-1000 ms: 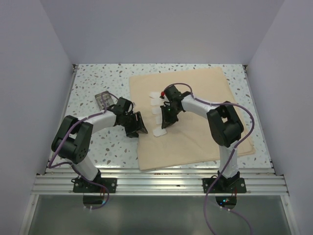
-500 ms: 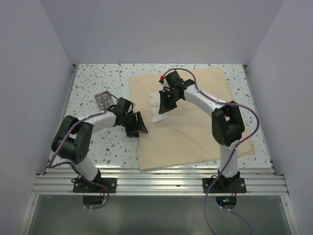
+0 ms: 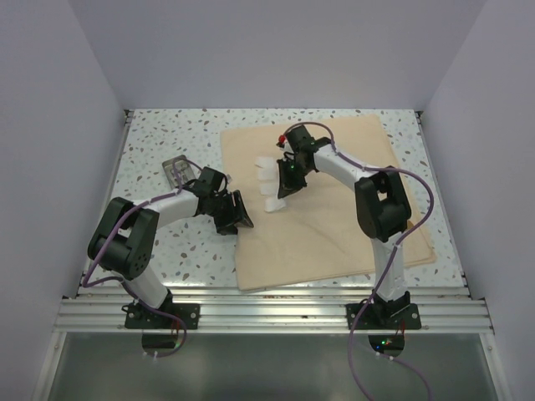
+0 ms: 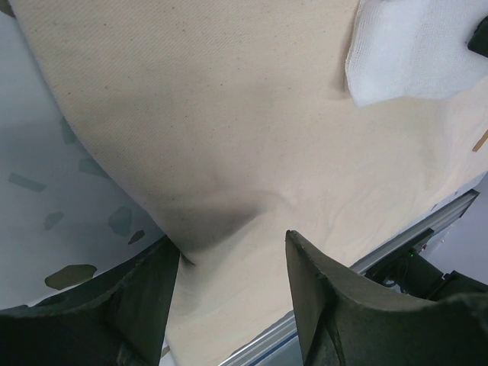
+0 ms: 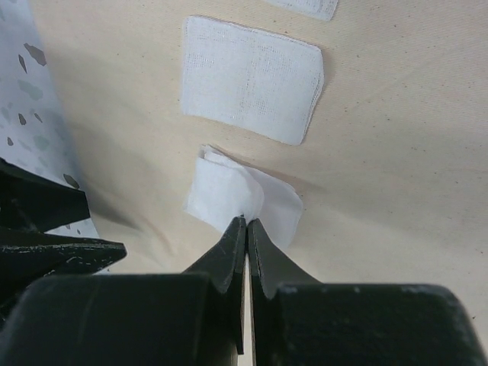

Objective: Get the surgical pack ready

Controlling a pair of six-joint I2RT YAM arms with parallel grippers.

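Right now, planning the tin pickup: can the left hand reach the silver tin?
Probably yes: the tin lies uncovered on the table beside that arm, and the left hand, at the cloth edge, is open and empty.

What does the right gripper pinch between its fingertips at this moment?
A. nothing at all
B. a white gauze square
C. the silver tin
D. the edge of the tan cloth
B: in the right wrist view, the shut right gripper meets on a bunched white gauze square lying on the tan cloth.
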